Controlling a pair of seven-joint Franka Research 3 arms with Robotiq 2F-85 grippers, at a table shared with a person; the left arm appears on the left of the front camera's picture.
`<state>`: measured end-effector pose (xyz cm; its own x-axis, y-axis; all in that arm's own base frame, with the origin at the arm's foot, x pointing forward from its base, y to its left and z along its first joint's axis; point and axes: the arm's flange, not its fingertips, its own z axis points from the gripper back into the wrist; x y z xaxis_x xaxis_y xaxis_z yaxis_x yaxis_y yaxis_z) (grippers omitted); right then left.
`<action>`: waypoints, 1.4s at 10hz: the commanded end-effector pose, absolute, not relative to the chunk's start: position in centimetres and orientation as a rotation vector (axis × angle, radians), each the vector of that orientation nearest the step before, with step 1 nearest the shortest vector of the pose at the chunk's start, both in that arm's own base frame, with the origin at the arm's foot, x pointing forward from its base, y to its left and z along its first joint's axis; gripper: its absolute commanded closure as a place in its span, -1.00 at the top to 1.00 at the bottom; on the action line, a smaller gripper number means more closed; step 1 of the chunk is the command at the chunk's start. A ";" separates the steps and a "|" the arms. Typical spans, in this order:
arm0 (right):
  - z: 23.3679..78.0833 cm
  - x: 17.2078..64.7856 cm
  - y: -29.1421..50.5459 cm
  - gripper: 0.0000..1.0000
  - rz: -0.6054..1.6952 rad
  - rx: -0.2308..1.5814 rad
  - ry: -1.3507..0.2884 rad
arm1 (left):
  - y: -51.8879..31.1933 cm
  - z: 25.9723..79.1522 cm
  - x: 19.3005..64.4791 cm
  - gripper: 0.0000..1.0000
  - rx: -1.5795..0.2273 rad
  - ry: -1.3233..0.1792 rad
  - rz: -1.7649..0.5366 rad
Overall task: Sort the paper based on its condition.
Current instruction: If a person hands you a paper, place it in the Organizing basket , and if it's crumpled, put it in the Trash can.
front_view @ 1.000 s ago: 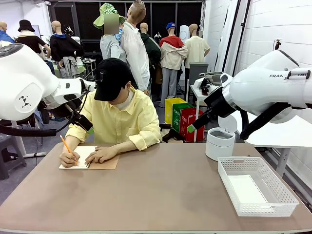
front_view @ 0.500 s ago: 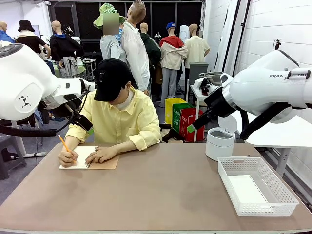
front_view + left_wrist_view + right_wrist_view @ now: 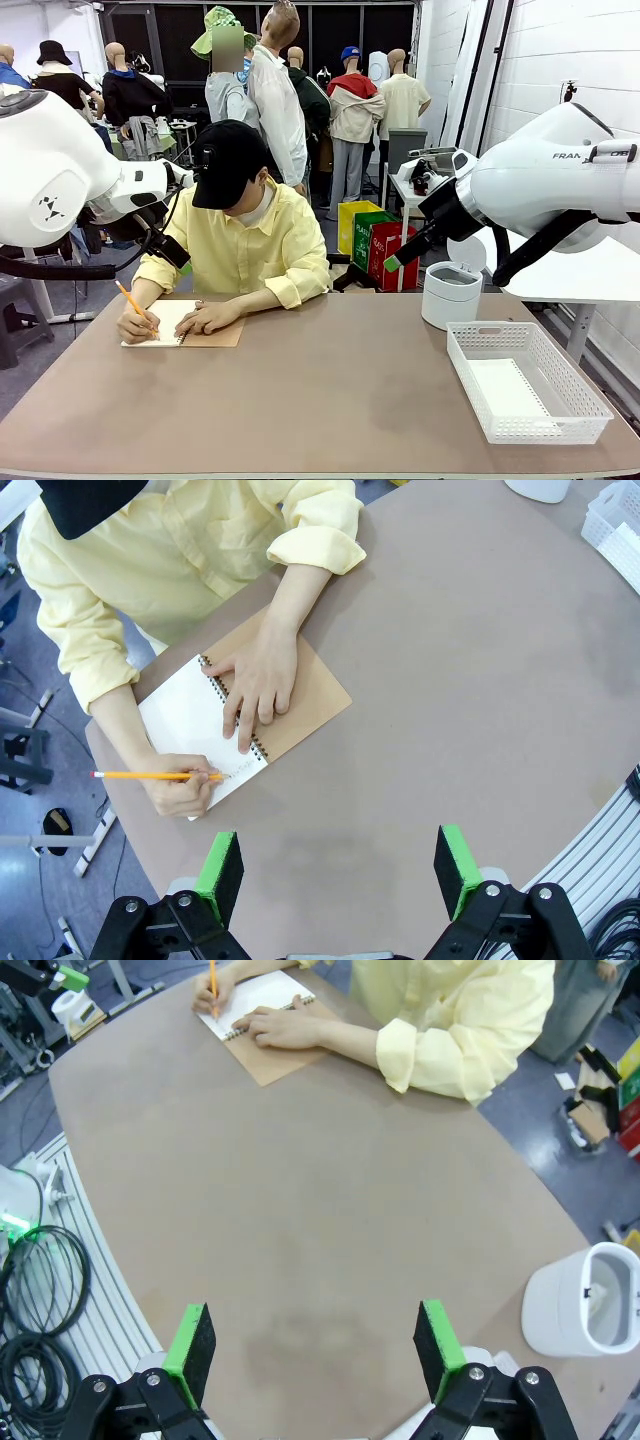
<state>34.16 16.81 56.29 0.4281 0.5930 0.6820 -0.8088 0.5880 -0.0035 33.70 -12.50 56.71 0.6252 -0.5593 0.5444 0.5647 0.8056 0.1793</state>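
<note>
Left gripper (image 3: 338,868): jaws wide apart, nothing between them, high above the table (image 3: 450,680). Right gripper (image 3: 313,1348): jaws wide apart, empty, above the table. Paper (image 3: 506,388): one white sheet lies flat in the white basket (image 3: 530,435) at the table's right end. A person's hand (image 3: 138,325) holds a pencil (image 3: 128,295) on an open notebook (image 3: 215,338).

A plain white sheet of paper (image 3: 503,387) lies flat and uncreased inside the white mesh basket (image 3: 548,429) at the table's right.
</note>
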 end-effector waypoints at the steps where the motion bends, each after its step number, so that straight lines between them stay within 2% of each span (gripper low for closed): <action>1: 56.3 34.2 16.8 1.00 0.897 0.350 -0.693 | -12.4 56.8 33.7 1.00 -0.009 -0.623 -0.645; 14: 56.3 34.2 16.8 1.00 0.897 0.350 -0.693 | -12.4 56.8 33.7 1.00 -0.009 -0.623 -0.645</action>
